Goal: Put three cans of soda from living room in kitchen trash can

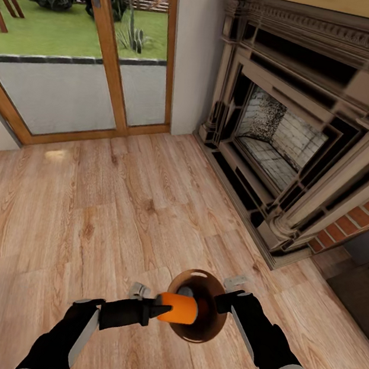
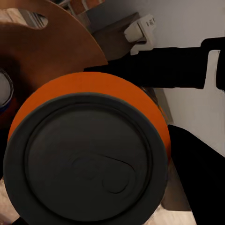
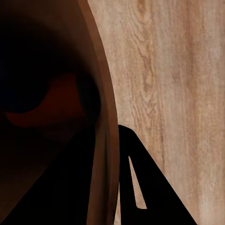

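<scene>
Right, starting at the lower left of the head view, my left gripper (image 1: 159,309) is clamped on an orange soda can (image 1: 179,308), held on its side with the body reaching over the mouth of the trash can (image 1: 203,332), which sits at lower centre of the frame above the wood plank floor (image 1: 84,210); in the left wrist view the grey can top (image 2: 86,159) faces the camera with the orange wall behind it, a dark finger (image 2: 201,178) against the can's side at the right of the frame, and the brown bin wall (image 2: 51,42) in the upper left.

At the left edge of that wrist view a sliver of grey and blue shows, which I judge to be another can already in the bin, though too little is visible to be sure.

Further right in the head view, my right gripper (image 1: 226,302) holds the bin by its rim; the right wrist view shows the brown rim (image 3: 105,140) running between a finger outside (image 3: 140,187) and darkness within, so I read it as closed on the rim.

To do this step well, I would bring the can further over the middle of the opening, keep the bin level, then part the left fingers slowly so the can rolls down inside rather than catching the near rim; the fireplace (image 1: 288,136) fills the upper right, so this is the living room, not the kitchen.
</scene>
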Tool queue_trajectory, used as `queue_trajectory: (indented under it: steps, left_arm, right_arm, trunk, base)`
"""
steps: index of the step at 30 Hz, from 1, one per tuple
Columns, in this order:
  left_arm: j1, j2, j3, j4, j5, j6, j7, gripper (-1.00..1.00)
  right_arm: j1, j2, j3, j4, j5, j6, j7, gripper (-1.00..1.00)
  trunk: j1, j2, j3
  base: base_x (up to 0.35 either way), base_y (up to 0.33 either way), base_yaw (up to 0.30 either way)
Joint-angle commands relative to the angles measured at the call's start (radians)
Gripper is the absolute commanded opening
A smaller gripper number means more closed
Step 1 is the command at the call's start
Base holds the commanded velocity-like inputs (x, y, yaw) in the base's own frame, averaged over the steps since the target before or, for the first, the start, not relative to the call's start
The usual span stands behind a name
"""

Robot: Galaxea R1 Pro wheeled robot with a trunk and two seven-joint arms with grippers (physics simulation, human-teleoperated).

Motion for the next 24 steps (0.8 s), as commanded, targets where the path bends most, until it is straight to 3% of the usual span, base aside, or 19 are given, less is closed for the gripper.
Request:
queue_trajectory:
  steps: [1,6,24]
  left_arm:
    - [0.000,-0.001,-0.002,0.000,0.001,0.000,0.009,-1.00]
    - [0.000,-0.013,-0.028,0.002,0.001,0.000,0.043,-1.00]
    - [0.000,-0.047,-0.041,0.007,0.000,0.000,0.122,-1.00]
  right_arm:
    - [0.000,0.000,0.000,0.000,-0.008,0.000,0.005,-1.00]
    - [0.000,0.010,0.000,0.000,-0.008,0.001,0.005,-1.00]
    - [0.000,0.019,0.000,0.000,-0.008,0.001,0.004,-1.00]
  trunk:
    - [0.000,0.000,0.000]
    - [0.000,0.000,0.000]
    - [0.000,0.000,0.000]
  base:
    - [0.000,0.000,0.000]
    - [0.000,0.000,0.000]
    - [0.000,0.000,0.000]
